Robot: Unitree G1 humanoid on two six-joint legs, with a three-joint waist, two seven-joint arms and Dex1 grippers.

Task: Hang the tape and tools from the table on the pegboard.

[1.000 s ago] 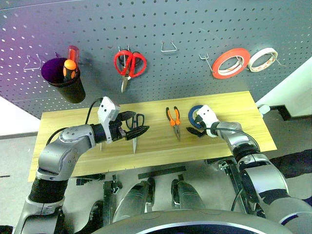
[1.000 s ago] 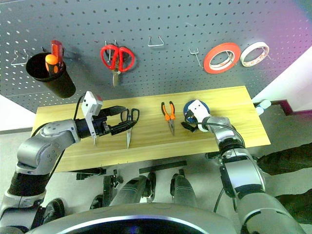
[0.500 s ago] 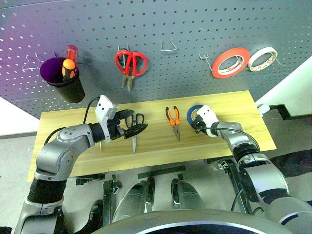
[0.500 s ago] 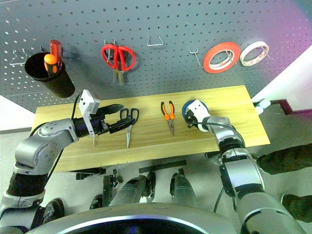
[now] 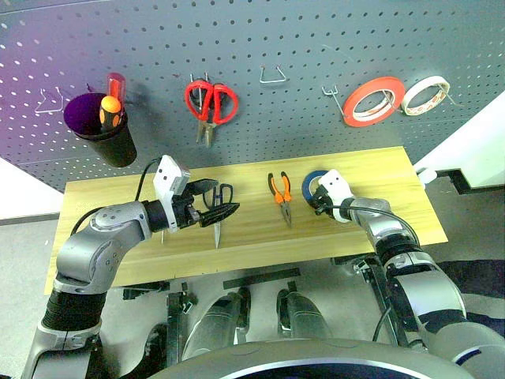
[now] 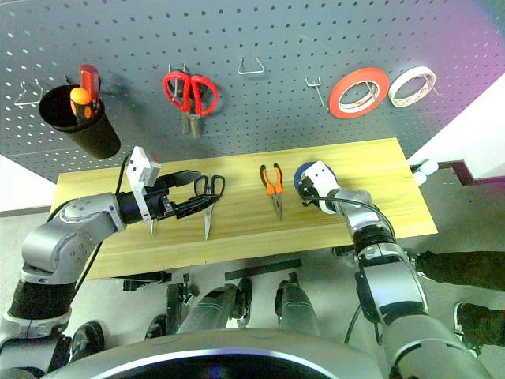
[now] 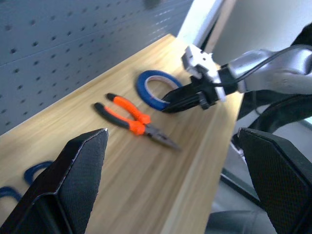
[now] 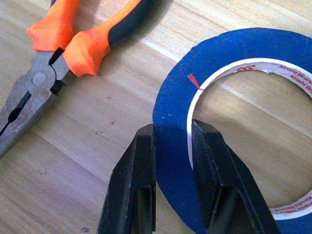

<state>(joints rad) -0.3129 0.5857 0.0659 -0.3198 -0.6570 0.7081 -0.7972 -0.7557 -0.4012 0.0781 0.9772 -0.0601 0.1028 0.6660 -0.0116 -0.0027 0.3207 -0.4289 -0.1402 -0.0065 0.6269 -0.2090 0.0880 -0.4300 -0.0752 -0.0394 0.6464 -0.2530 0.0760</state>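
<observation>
So far none of the three task items is on the pegboard (image 5: 300, 47). The tape (image 8: 234, 122) lies flat on the bench (image 5: 379, 213), right of centre. The pliers (image 5: 281, 193) lie just to its left, apart from it. The scissors (image 5: 221, 209) lie further left on the planks.

The right gripper (image 8: 170, 141) has its fingers clenched on the tape's band, one finger outside the ring and one inside the hole. The roll rests on the wood, not yet lifted. The left gripper (image 5: 211, 201) hovers above the scissors handles with fingers spread wide, grasping nothing.

On the board, the red scissors (image 5: 211, 103), orange roll (image 5: 372, 101), whitish roll (image 5: 426, 93) and cup (image 5: 102, 130) with screwdrivers are already in place. A bare hook (image 5: 334, 98) stands just left of the orange roll and a wire bracket (image 5: 273, 76) sits empty above the pliers.

Assessment: the first pick is secured. All three hangings remain. The tape appears to be first in order, and the bare hook is the likely destination.
</observation>
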